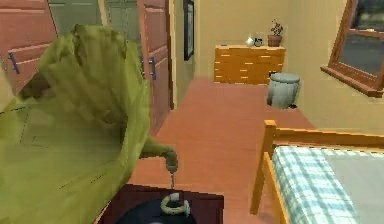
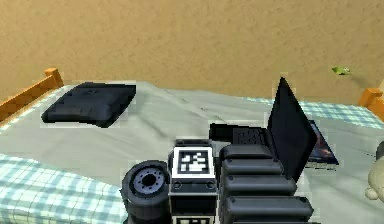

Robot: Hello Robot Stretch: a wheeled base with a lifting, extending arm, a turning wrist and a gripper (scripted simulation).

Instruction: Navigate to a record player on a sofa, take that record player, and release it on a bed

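The record player [image 1: 80, 120] is looming near the bed [image 1: 320, 180], probably being readied for release there. The claw [image 2: 148, 190] is hanging before the bed; I cannot tell whether it is holding anything.

The record player [image 1: 75, 120] is seen close up at the forward view's left: a large olive-green horn is curved down to a dark base bearing a black disc at the bottom edge. The bed [image 1: 320, 175], wooden-framed with a pale checked cover, is seen at the lower right.
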